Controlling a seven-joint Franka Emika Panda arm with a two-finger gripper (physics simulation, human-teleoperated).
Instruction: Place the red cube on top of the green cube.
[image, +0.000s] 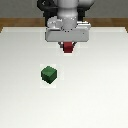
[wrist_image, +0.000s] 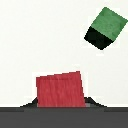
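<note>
The gripper (image: 68, 45), clamped on the rigid, light-looking red cube (image: 68, 47) by opposite faces, hangs near the tabletop's (image: 100, 90) far edge; the green cube (image: 49, 74) sits mid-table.

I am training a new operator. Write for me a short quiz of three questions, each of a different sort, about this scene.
1. True or false: the red cube already rests on top of the green cube.
2. Multiple choice: in the exterior view, the green cube sits (A) directly under the hand, (B) nearer the camera and toward the exterior view's left of the hand, (C) behind the arm.
3. Fill in: the surface under the green cube is a ____ table.

Key: 1 false, the cubes are apart. 2 B. 3 white.
</note>
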